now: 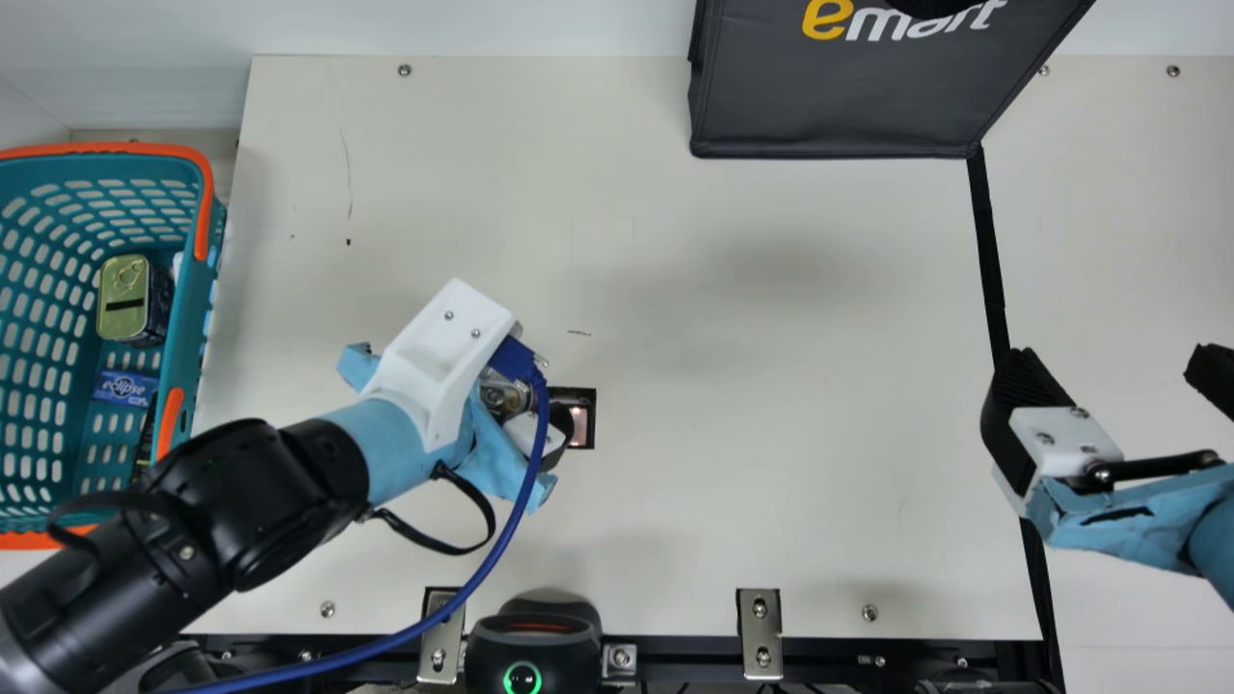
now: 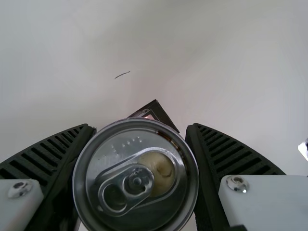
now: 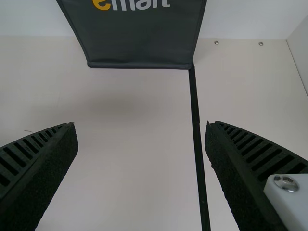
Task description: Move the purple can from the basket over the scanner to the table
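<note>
brackets (image 1: 760, 617) of bare metal sit along the near edge of the tabletop (image 1: 723, 463), and between two of them is a black device (image 1: 523, 655) with a glowing green ring. a blue cable (image 1: 523, 511) curves past it and up to my left wrist.

a little farther in, my left end effector (image 1: 561, 424) is clamped on the purple can (image 2: 137, 178), one ribbed finger on each side of it. i see its silver lid from above, with the pull tab and a tan patch by the tab. in the main view the can is right beside the scanner (image 1: 580, 434), a dark-framed window with a pinkish glow, and one finger overlaps the window's edge; in my left wrist view the can covers part of it. how high the can is above the tabletop, i cannot tell.

my right end effector (image 1: 1113, 374) has its fingers wide apart, and in its wrist view a black strip (image 1: 987, 251) on the tabletop runs between them.

off to my left is the teal basket (image 1: 183, 366) with orange handles. in it are a blue packet (image 1: 125, 387) and, farther along, a gold-topped tin (image 1: 123, 280) with a ring pull.

at the far side a dark grey bag (image 1: 839, 106) with yellow and white print stands near the white wall (image 1: 482, 24).
</note>
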Controlling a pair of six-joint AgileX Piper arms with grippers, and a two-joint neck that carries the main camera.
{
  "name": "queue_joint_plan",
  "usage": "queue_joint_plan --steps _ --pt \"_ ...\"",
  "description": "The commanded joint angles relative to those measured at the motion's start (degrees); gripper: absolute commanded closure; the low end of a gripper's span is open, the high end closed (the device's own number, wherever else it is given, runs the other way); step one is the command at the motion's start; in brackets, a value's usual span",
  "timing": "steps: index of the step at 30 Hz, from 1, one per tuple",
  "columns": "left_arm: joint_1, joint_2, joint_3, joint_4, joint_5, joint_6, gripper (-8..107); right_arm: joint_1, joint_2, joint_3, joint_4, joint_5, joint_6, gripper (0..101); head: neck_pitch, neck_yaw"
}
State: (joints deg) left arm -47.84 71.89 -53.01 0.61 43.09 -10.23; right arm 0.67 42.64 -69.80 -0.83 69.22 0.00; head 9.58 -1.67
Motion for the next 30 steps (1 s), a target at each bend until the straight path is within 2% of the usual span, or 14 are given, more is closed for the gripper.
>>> queue_joint_plan --steps 1,13,22,30 --pt "0.85 -0.22 0.21 -4.18 -0.34 12.18 107 0.00 0.00 0.00 0.00 0.00 0.00 6 -1.66 0.09" --pt "5.86 -0.48 0.41 -17.94 1.21 38.39 107 0.00 0.00 0.00 0.00 0.00 0.00 6 -1.66 0.09" --pt "10.12 0.63 -0.57 -26.64 5.39 56.57 107 0.00 0.00 0.00 0.00 0.00 0.00 6 -1.66 0.09" --pt "13.58 1.83 -1.39 -31.57 9.69 68.92 107 0.00 0.00 0.00 0.00 0.05 0.00 6 -1.66 0.09"
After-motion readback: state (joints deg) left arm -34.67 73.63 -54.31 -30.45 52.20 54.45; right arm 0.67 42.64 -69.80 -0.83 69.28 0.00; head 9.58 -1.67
